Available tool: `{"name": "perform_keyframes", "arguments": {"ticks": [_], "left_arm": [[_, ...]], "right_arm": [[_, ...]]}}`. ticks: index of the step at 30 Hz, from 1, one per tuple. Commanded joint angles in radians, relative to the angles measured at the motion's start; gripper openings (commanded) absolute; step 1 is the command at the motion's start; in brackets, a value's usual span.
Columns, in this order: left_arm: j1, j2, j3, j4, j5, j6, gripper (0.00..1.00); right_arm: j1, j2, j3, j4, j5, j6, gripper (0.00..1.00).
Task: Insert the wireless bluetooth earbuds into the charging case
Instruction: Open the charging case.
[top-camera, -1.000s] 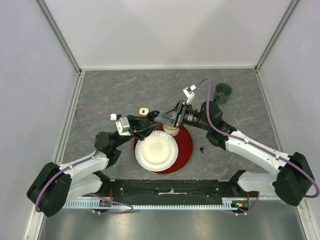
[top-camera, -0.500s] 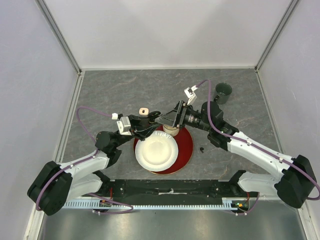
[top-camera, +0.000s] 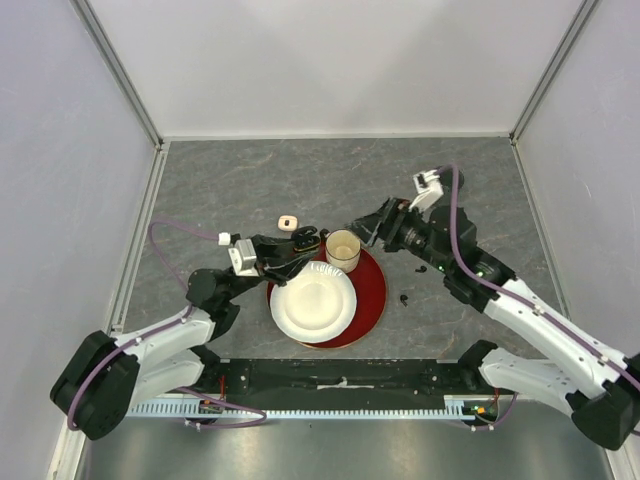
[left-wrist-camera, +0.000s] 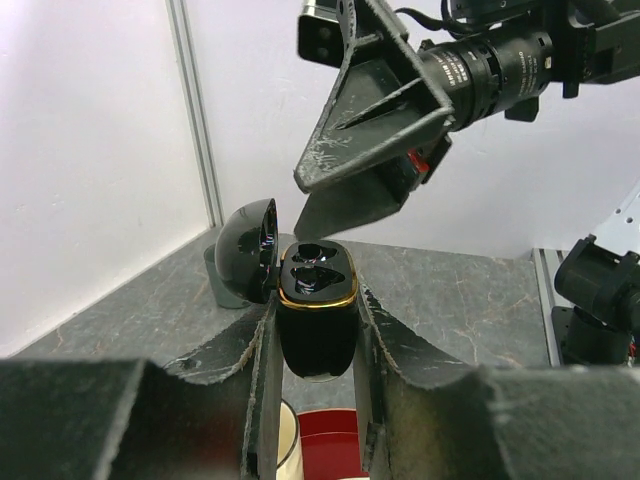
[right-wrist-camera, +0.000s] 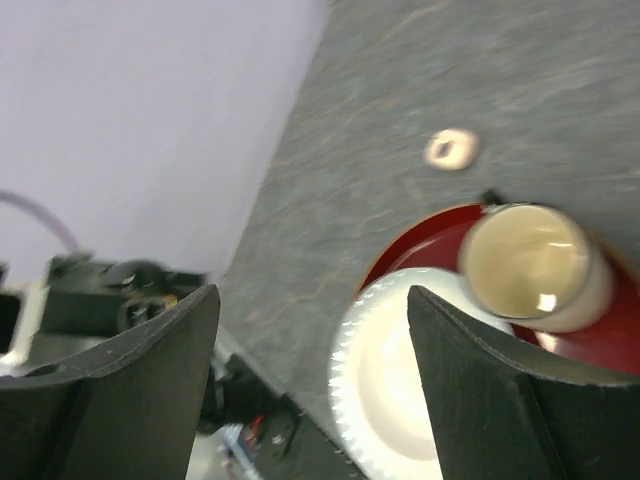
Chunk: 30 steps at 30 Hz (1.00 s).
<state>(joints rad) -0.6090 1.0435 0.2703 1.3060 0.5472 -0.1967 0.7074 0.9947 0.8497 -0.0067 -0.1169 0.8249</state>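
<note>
My left gripper (left-wrist-camera: 317, 300) (top-camera: 298, 243) is shut on the black charging case (left-wrist-camera: 315, 305) (top-camera: 306, 237) and holds it upright above the plates. The case has a gold rim, and its lid (left-wrist-camera: 248, 250) hangs open to the left. Dark glossy shapes sit in its two wells (left-wrist-camera: 315, 270); I cannot tell whether they are earbuds. My right gripper (right-wrist-camera: 312, 295) (top-camera: 362, 230) is open and empty, up and to the right of the case. Its fingers (left-wrist-camera: 365, 150) hang just behind the case in the left wrist view. Two tiny black earbuds lie on the table, right of the red plate.
A mug stands on the back of a red plate (top-camera: 372, 290) (right-wrist-camera: 425, 250). A white paper plate (top-camera: 313, 300) (right-wrist-camera: 400, 390) overlaps the red plate's front left. A small white case-like object (top-camera: 288, 222) (right-wrist-camera: 452, 148) lies behind the left gripper. A dark cup (left-wrist-camera: 213, 290) shows behind the lid.
My right gripper has opened and drawn back to the right, away from the case. The left gripper still holds the case in almost the same place.
</note>
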Motion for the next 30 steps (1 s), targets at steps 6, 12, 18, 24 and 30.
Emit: {"name": "perform_keyframes", "arguments": {"ticks": [6,12,18,24,30], "left_arm": [[-0.005,-0.163,-0.051,0.032,-0.035,0.028,0.02],[-0.005,-0.204,-0.051,-0.014,-0.03,0.042,0.02],[-0.003,-0.235,-0.063,-0.033,-0.035,0.046,0.02],[-0.005,-0.273,-0.085,-0.047,-0.056,0.054,0.02],[-0.003,-0.31,-0.092,-0.088,-0.073,0.069,0.02]], "right_arm": [[-0.156,0.001,0.089,-0.617,0.537,-0.135,0.7],[-0.281,0.085,-0.018,-0.61,0.493,0.022,0.62],[-0.37,0.151,-0.058,-0.585,0.508,0.184,0.62],[-0.402,0.281,-0.041,-0.582,0.496,0.252,0.61],[-0.414,0.355,-0.035,-0.549,0.477,0.269,0.59]]}}
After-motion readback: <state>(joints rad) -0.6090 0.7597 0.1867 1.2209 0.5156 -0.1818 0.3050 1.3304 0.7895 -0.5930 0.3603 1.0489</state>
